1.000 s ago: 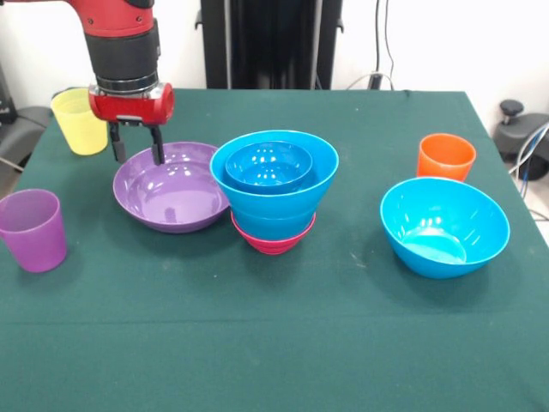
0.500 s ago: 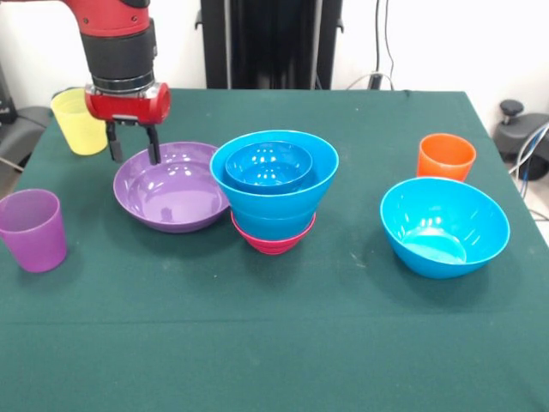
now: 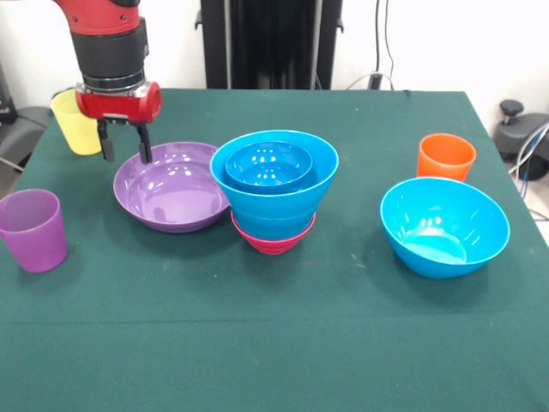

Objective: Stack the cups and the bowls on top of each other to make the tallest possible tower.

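Note:
The tower stands mid-table: a magenta bowl at the base, blue bowls nested above, a small blue bowl on top. A wide purple bowl sits to its left, touching it. My gripper is open and empty, just above the purple bowl's far left rim. The yellow cup stands behind it at far left. The purple cup is at the left edge. The orange cup and a loose blue bowl are at the right.
The green table runs to the near edge. A black pedestal stands behind the far side. Cables and a black chair base lie off the right edge.
My gripper has risen slightly and shifted left, from inside the purple bowl's far rim to above its left rim. The bowls and cups have not moved.

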### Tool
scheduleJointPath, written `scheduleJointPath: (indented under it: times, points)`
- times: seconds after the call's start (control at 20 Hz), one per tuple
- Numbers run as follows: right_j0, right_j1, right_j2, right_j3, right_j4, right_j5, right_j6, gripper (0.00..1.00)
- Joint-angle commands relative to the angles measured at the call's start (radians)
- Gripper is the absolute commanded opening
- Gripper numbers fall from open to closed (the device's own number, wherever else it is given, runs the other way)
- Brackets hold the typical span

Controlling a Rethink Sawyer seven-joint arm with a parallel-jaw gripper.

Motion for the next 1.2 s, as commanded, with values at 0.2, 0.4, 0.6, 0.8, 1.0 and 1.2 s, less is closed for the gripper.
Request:
scheduleJointPath:
  times: [0.2,0.4,0.6,0.8,1.0,1.2]
  points:
    - [0.021,0.09,0.025,-0.101,-0.072,-0.003,-0.27,1.0]
    - [0.026,0.121,0.017,-0.123,-0.087,-0.013,-0.268,1.0]
    - [0.023,0.141,0.018,-0.139,-0.092,-0.016,-0.28,1.0]
    - [0.018,0.133,0.02,-0.13,-0.088,-0.013,-0.286,1.0]
    - [0.017,0.127,0.022,-0.127,-0.085,-0.01,-0.289,1.0]
    - [0.018,0.12,0.025,-0.124,-0.081,-0.006,-0.29,1.0]
